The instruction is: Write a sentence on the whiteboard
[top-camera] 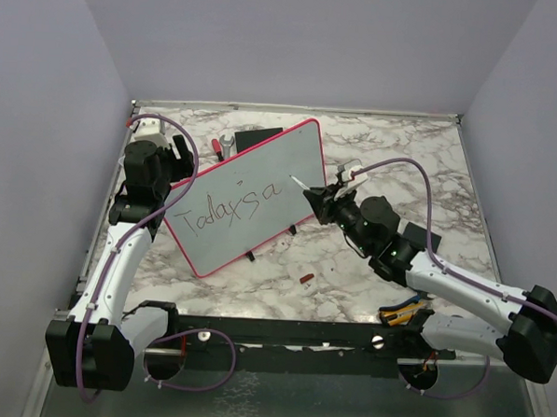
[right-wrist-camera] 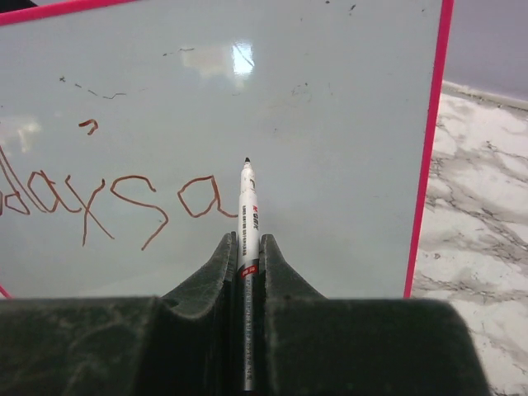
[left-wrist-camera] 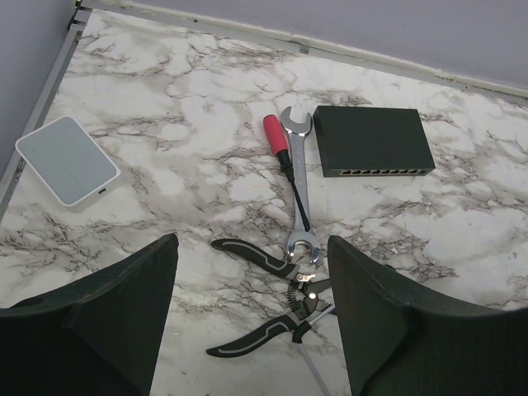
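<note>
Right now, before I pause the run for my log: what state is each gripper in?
Left gripper: open, nothing between its fingers.
Right gripper: closed on the marker, tip pointing at the whiteboard.

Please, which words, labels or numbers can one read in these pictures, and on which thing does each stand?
"Today's a": the sentence, handwritten on the whiteboard.
Print on the marker in the right hand: too small to read.
Nothing else is readable.
</note>
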